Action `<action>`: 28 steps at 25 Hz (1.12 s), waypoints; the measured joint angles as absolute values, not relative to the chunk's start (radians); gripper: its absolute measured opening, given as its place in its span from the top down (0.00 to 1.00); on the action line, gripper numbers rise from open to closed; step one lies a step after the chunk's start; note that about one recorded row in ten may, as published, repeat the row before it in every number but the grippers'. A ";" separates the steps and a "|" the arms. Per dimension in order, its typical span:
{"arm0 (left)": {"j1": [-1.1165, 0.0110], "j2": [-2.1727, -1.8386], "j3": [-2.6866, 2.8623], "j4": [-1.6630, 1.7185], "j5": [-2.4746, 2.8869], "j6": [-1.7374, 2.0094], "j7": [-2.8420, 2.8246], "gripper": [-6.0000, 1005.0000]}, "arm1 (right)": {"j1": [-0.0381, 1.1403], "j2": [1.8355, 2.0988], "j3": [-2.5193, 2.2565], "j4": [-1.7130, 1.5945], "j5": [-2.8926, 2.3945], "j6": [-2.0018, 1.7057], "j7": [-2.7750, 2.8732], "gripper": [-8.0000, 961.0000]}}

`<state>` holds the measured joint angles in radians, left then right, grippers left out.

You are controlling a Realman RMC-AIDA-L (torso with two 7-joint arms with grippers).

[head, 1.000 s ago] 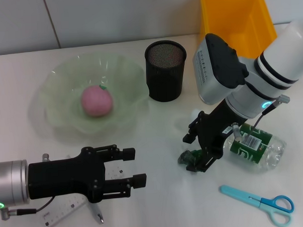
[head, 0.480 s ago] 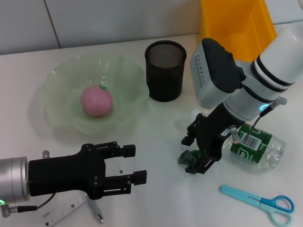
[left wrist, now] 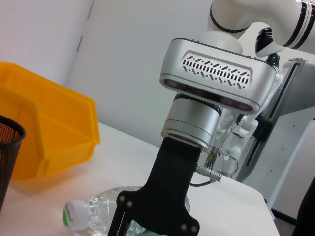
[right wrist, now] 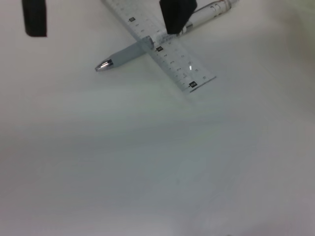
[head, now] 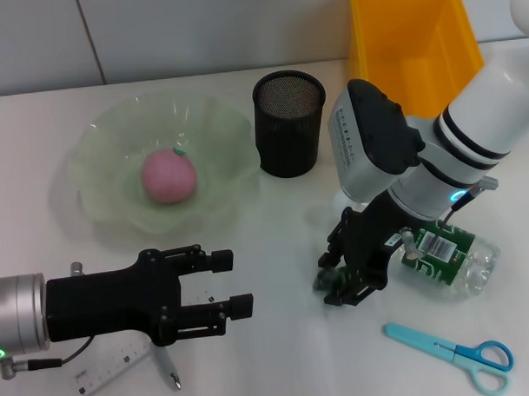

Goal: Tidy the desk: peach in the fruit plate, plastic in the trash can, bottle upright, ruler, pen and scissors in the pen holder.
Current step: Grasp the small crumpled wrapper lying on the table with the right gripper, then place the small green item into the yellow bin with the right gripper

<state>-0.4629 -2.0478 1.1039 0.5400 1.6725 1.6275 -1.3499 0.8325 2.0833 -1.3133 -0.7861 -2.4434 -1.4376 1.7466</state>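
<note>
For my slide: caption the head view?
Right gripper lowered beside lying bottle; peach in fruit plate.

Head view high above desk [head: 279, 354]; wrist views low, each sharing the other arm's side.

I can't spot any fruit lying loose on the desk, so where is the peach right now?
In the head view the peach sits inside the pale green fruit plate on the robot's left side of the desk, with the black mesh pen holder just beside the plate.
</note>
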 joint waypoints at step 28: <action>-0.462 -2.045 1.103 0.539 1.671 1.632 -1.340 0.26 | 0.805 2.077 -1.080 -0.983 -2.343 -1.610 1.821 0.72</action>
